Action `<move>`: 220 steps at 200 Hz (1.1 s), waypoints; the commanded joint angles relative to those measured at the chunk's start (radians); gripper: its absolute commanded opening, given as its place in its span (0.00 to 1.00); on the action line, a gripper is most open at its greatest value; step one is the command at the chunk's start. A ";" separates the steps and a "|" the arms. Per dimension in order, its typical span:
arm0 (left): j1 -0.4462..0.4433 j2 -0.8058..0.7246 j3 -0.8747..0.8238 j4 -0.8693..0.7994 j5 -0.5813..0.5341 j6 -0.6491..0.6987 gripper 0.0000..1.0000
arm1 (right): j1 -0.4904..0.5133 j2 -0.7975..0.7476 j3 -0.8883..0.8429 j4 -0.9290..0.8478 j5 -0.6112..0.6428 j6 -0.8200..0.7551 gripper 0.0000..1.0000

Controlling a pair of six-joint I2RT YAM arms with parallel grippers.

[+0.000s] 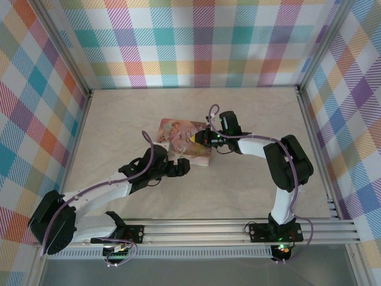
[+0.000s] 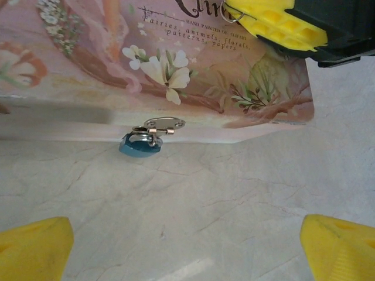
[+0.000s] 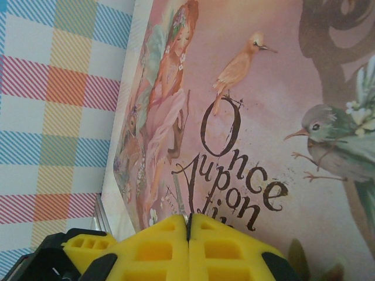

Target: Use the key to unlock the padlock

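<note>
The padlock [image 2: 139, 146] is tiny, with a blue body and a silvery shackle. It hangs from a metal hasp [image 2: 164, 124] on the front wall of the pink illustrated tin box [image 2: 88, 70], just above the table. My left gripper [image 2: 187, 249] is open and faces the padlock from a short way off, with nothing between its yellow fingertips [image 2: 32, 249]. My right gripper [image 3: 188, 218] hovers over the box lid [image 3: 263, 105], shut on the key [image 3: 180, 196]. The key's thin silvery blade sticks out past the pads. From above, the right gripper [image 1: 199, 138] is over the box [image 1: 178, 134] and the left gripper [image 1: 181, 168] is at its near side.
The box lies mid-table on a pale marbled surface [image 1: 238, 190]. Plaid walls [image 1: 196, 42] close in the back and both sides. An aluminium rail [image 1: 238, 229] at the near edge carries both arm bases.
</note>
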 commanded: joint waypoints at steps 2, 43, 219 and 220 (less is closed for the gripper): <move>0.008 0.054 -0.022 0.126 0.014 0.059 0.98 | 0.010 0.042 -0.048 -0.093 0.054 -0.023 0.00; 0.016 0.160 -0.026 0.219 0.011 0.102 0.97 | 0.012 0.019 -0.060 -0.112 0.063 -0.023 0.00; 0.073 0.316 -0.047 0.416 0.069 0.243 0.77 | 0.021 -0.023 -0.121 -0.103 0.098 -0.003 0.00; 0.073 0.316 -0.046 0.417 0.069 0.243 0.77 | 0.021 -0.023 -0.121 -0.103 0.098 -0.003 0.00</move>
